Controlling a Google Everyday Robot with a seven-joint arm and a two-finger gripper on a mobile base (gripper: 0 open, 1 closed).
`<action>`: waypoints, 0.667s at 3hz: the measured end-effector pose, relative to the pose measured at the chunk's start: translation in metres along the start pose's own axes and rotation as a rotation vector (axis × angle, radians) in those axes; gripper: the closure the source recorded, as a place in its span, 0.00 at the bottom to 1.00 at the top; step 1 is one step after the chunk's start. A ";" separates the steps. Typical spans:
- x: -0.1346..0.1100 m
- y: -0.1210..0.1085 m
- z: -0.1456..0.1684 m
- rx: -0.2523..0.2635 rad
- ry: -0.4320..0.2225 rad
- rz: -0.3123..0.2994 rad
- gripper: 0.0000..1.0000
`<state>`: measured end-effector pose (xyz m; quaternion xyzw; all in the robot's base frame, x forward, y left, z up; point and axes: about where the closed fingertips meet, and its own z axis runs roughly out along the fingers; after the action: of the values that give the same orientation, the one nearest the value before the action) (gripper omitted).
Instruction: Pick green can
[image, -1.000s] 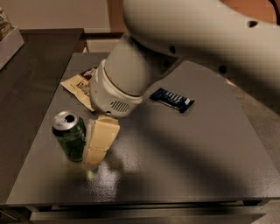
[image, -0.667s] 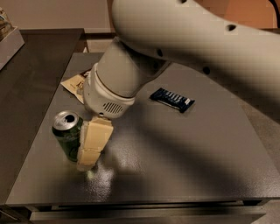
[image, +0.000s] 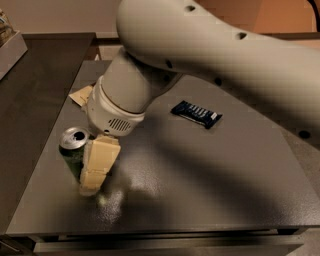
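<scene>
The green can (image: 73, 148) stands upright near the left edge of the grey table (image: 200, 200). It is dark green with a silver top and a dark mouth hole. My gripper (image: 94, 167) hangs from the big pale arm (image: 200, 60) and sits low at the can's right side, covering part of the can. The can's right half is hidden behind the gripper. The can rests on the table.
A flat dark blue candy bar (image: 196, 113) lies at the middle right of the table. A tan packet (image: 81, 94) lies behind the can, partly hidden by the wrist. A dark counter (image: 35, 75) with a pale box (image: 9, 47) lies to the left.
The arm has swung left, and the gripper has come from beside the can to overlap its right side. The can has not moved.
</scene>
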<state>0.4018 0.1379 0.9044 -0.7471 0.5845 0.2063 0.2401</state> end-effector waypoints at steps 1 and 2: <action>-0.001 -0.002 0.004 -0.007 -0.007 0.010 0.18; -0.002 -0.003 0.005 -0.009 -0.014 0.019 0.41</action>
<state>0.4047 0.1429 0.9016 -0.7412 0.5889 0.2164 0.2387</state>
